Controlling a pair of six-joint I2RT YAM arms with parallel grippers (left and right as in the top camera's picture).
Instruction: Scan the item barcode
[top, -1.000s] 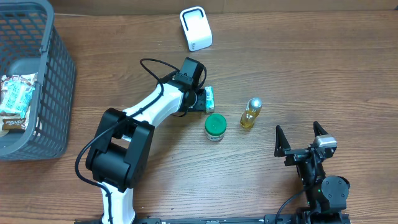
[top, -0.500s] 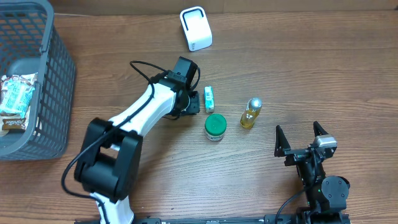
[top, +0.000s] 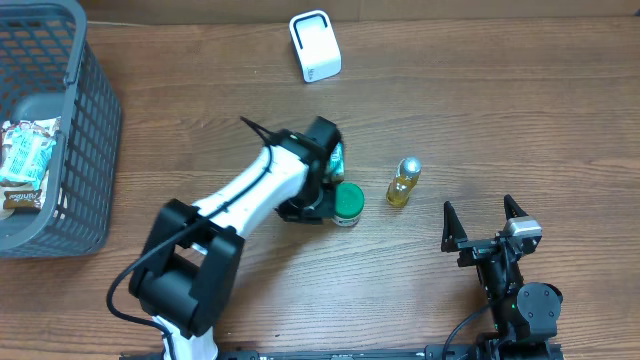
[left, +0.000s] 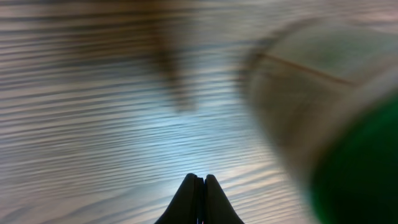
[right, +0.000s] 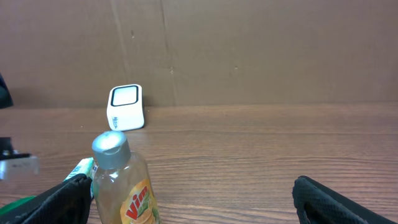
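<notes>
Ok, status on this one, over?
Left gripper shut on nothing, beside the green-lidded jar. Right gripper open, idle. Nothing lifted toward the scanner yet. Small box half hidden by the left arm.

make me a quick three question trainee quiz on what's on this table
1. True or false: the left gripper is shut on nothing.
2. Which stands nearest the right gripper? A green-lidded round jar; B yellow plastic bottle with a silver cap; C white box-shaped scanner.
3. What lies in the grey plastic basket?
Key: 1 true; 2 B; 3 a crinkled snack packet.
</notes>
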